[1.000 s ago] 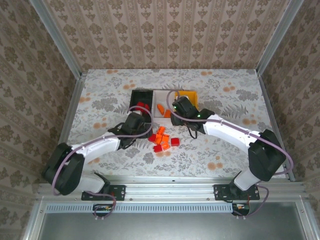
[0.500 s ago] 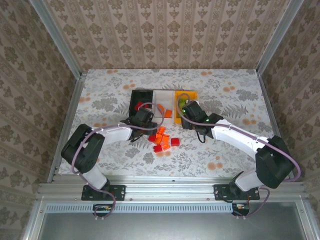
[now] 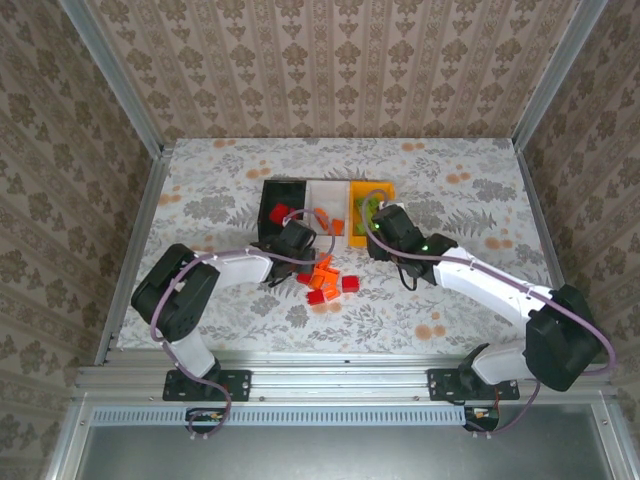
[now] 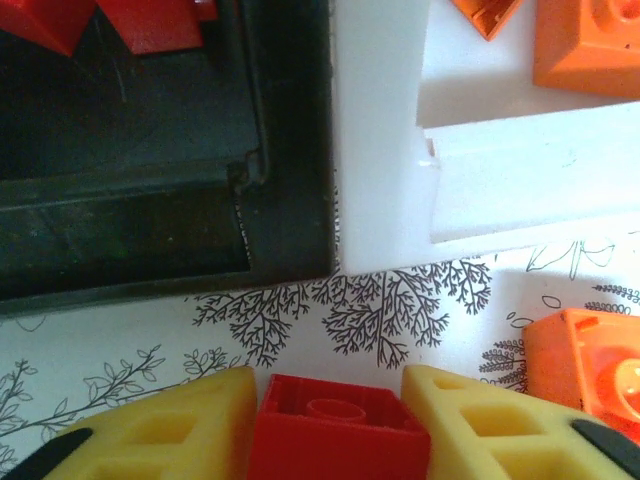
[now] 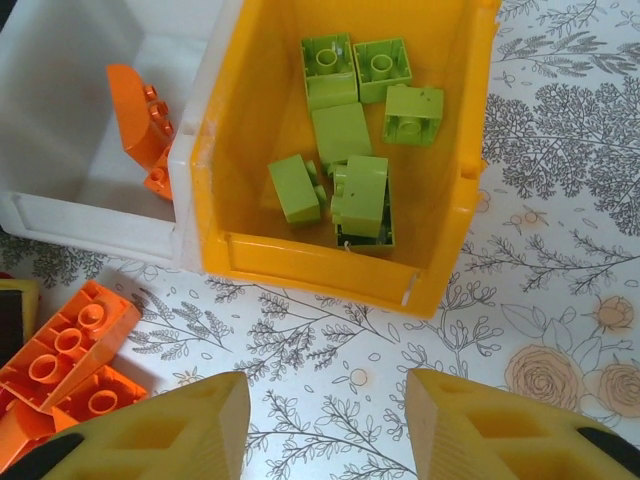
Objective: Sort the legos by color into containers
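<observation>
My left gripper [image 3: 298,243] sits low on the table just in front of the black bin [image 3: 268,190], its yellow fingers pressed to both sides of a red brick [image 4: 338,435]. Other red bricks [image 3: 278,213] lie in that bin. The white bin [image 5: 90,215] holds orange bricks [image 5: 140,115]. Several light green bricks [image 5: 350,130] lie in the orange-yellow bin [image 5: 320,262]. My right gripper [image 5: 328,400] hovers open and empty over the table in front of that bin. A loose pile of red and orange bricks [image 3: 328,280] lies between the two arms.
The black bin's front corner [image 4: 290,150] and the white bin's wall [image 4: 375,150] stand right ahead of the left fingers. An orange brick [image 4: 585,365] lies beside the right finger. Orange bricks [image 5: 70,345] lie left of the right gripper. Metal rails border the table.
The left gripper slid right from the black bin's front toward the pile and now has a red brick between its fingers. The right gripper drew back from over the orange-yellow bin.
</observation>
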